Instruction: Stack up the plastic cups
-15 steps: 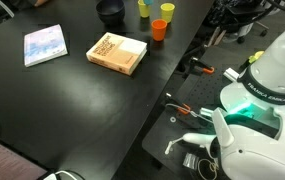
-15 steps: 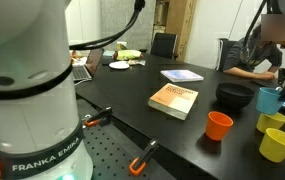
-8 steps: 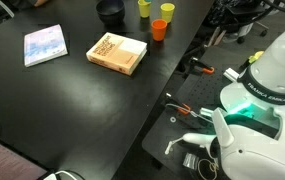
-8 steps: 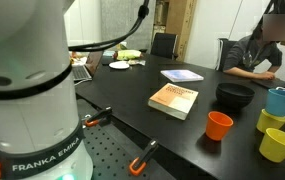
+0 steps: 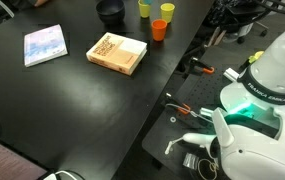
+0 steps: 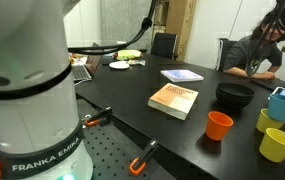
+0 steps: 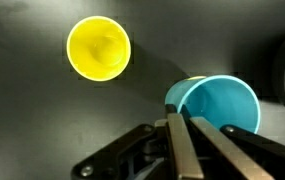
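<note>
Black tabletop (image 5: 42,110) carries a book (image 5: 117,53); gripper (image 7: 180,122) fingers pinch the blue cup (image 7: 220,108).

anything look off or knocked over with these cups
Nothing is spilled, tipped or damaged. One oddity: the blue cup, at the gripper, is off-centre over a yellow cup, whose rim peeks out on one side. The other yellow cup and the orange cup stand upright.

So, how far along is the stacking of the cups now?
Done: nothing is clearly stacked yet. In hand: the gripper appears to pinch the blue cup by its rim, right over one yellow cup; whether it is seated I cannot tell. Left: the other yellow cup and the orange cup stand alone.
</note>
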Controlling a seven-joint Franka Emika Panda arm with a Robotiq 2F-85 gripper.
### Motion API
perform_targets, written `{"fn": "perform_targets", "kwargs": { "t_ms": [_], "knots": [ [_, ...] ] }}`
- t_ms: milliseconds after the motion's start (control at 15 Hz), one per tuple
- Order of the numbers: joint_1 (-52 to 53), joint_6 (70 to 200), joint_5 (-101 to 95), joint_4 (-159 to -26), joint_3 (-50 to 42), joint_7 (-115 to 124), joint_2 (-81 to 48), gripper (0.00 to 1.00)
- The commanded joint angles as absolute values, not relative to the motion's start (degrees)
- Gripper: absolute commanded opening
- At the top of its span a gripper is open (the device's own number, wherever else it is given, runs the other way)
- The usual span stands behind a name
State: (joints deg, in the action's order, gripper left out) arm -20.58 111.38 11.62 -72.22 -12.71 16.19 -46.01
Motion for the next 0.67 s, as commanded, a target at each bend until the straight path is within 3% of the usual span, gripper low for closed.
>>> {"fn": "perform_targets", "kwargs": {
  "t_ms": [0,600],
  "knots": [
    [-21.6,107.2,11.7,-64.9,-12.0,17.1,-49.5,0.01],
    [-21.7,103.2,11.5,-56.7,-11.1,17.5,-55.4,0.02]
  ]
}}
